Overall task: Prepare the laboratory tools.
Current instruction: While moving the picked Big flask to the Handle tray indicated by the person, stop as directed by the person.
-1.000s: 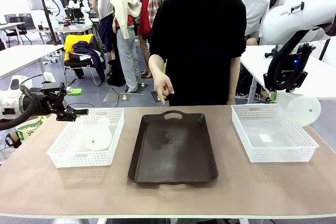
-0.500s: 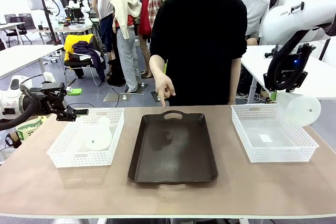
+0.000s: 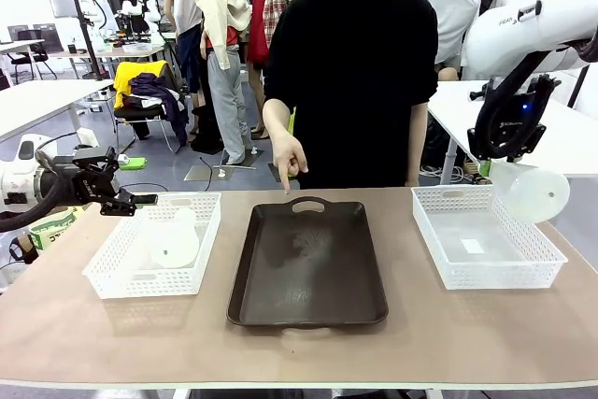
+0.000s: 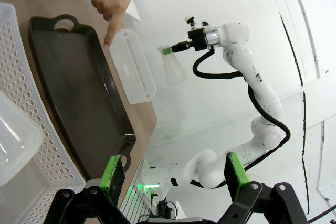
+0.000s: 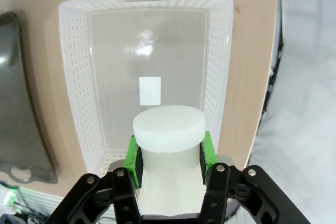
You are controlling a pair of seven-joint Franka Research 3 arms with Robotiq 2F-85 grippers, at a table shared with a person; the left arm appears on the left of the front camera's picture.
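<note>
Tally of things at the table
Two flasks (image 3: 534,193) (image 3: 173,246), two white baskets (image 3: 140,285) (image 3: 495,276), one dark tray (image 3: 308,273), one person's hand (image 3: 288,156) pointing down.

Bkgd: grey floor (image 3: 187,161); white table L (image 3: 47,100); white table R (image 3: 572,149); office chair (image 3: 131,112) w/ yellow + dark clothes (image 3: 142,74) piled; bright, even light.

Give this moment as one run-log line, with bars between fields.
left gripper: open, near left basket | right gripper: shut on flask over right basket | other flask: in left basket | hand: pointing at tray
</note>
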